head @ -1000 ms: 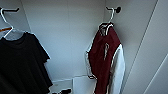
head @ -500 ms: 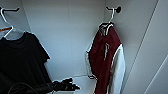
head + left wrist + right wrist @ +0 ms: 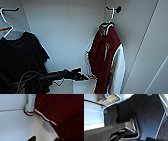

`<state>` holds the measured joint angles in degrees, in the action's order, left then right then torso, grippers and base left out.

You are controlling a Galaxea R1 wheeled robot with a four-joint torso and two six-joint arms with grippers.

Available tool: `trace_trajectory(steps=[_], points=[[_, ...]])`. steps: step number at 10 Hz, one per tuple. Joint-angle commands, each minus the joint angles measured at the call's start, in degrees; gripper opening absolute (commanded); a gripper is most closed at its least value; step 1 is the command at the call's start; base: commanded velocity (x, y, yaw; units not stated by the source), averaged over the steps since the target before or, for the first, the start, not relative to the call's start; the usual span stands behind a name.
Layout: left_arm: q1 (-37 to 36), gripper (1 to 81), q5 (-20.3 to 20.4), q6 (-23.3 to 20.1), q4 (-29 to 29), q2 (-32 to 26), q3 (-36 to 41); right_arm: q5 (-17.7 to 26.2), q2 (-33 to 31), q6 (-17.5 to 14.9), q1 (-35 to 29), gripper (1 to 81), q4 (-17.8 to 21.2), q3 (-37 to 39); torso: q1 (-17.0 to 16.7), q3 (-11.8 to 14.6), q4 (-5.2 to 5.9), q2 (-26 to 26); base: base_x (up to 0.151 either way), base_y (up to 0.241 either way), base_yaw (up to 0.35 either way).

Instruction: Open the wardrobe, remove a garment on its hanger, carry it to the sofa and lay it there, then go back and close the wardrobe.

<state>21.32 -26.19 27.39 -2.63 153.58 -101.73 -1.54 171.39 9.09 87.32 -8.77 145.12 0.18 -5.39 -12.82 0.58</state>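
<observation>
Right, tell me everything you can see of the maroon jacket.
The maroon jacket hangs upright inside the open wardrobe on a white hanger hooked over a dark peg on the right side wall. Its body is dark red, the sleeves white, with red-and-white striped trim at the cuff and hem. It looks like soft cloth. The left gripper sits close by its lower edge; contact cannot be judged.

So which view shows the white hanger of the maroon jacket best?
The head view: the hanger hooks onto a dark peg, carrying the jacket. The left wrist view has the jacket's hem and cuff, no hanger.
</observation>
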Motion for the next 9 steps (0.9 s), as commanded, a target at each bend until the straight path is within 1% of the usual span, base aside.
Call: trace_trajectory(steps=[1, 2, 3, 4, 5, 6, 7, 9], points=[[-14.94, 81.1, -4.31, 3.71, 0.78, 2.35, 1.18, 2.94, 0.30, 0.13, -2.37, 81.1, 0.42, -0.37, 0.00, 0.00, 0.00, 0.00, 0.000, 0.000, 0.000], [-17.49, 81.1, -4.31, 5.04, 1.14, 2.79, 1.80, 2.94, 0.30, 0.13, -2.45, 81.1, 0.42, -0.37, 0.00, 0.00, 0.00, 0.00, 0.000, 0.000, 0.000], [-20.30, 81.1, -4.40, 7.48, 1.05, 3.31, 3.01, 2.94, 0.30, 0.22, -2.54, 81.1, 0.42, -0.20, 0.00, 0.00, 0.00, -0.02, 0.000, 0.000, 0.000], [-22.67, 81.1, -4.40, 8.47, 1.14, 3.85, 3.82, 2.94, 0.38, 0.22, -2.46, 81.1, 0.42, -0.02, 0.00, 0.00, 0.00, -0.02, 0.000, 0.000, 0.000], [-25.22, 81.1, -4.23, 10.73, 1.31, 5.07, 4.25, 2.94, 0.47, 0.31, -2.63, 81.1, 0.42, 0.16, 0.02, -0.02, 0.00, -0.02, 0.000, 0.000, 0.000], [-28.12, 81.1, -4.05, 13.56, 1.23, 5.69, 4.96, 2.94, 0.65, 0.31, -2.63, 81.1, 0.42, 0.16, 0.02, -0.02, 0.00, -0.02, 0.000, 0.000, 0.000], [-31.01, 81.1, -3.87, 17.67, 1.23, 6.57, 5.58, 2.94, 0.82, 0.39, -2.72, 81.1, 0.42, 0.24, 0.02, -0.02, 0.00, -0.02, 0.000, 0.000, 0.000], [-36.82, 81.1, -2.99, 22.07, 1.31, 8.23, 5.31, 2.94, 0.82, 0.48, -2.89, 81.1, 0.50, 0.60, 0.02, -0.02, 0.00, -0.05, 0.000, 0.000, 0.000]])
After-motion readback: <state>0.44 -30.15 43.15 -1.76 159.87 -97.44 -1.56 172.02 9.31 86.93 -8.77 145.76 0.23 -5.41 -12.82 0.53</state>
